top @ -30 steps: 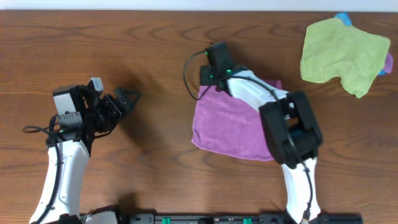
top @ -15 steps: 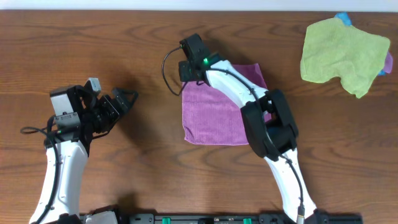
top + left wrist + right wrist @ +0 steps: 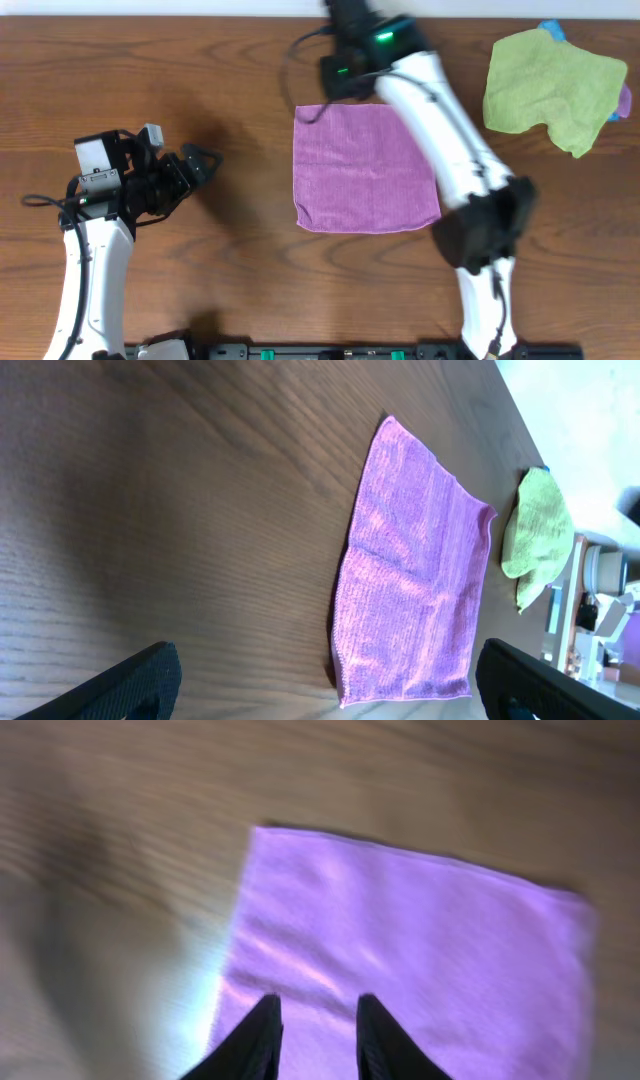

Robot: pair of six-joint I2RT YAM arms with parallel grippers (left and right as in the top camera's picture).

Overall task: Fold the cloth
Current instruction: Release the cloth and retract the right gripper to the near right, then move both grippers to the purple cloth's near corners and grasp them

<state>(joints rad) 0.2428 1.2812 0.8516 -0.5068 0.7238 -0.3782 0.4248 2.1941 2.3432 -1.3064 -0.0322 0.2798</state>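
Note:
The purple cloth [image 3: 365,168] lies spread flat as a rough square in the middle of the wooden table; it also shows in the left wrist view [image 3: 415,570] and, blurred, in the right wrist view [image 3: 420,940]. My right gripper [image 3: 338,78] hovers just beyond the cloth's far left corner. Its fingers [image 3: 268,1020] stand slightly apart with nothing between them, so my right gripper [image 3: 316,1010] is open above the cloth. My left gripper [image 3: 198,165] is wide open well to the left of the cloth, holding nothing. In its own view my left gripper [image 3: 330,685] faces the cloth's left edge.
A light-green cloth [image 3: 550,85] lies crumpled at the far right corner of the table and shows small in the left wrist view [image 3: 535,530]. A small blue item [image 3: 552,30] peeks out behind it. The right arm [image 3: 450,150] crosses above the cloth's right side.
The right gripper pulled the cloth leftward and flat, then opened, let go and lifted toward the far edge. The cloth now lies spread out. The left arm has barely moved.

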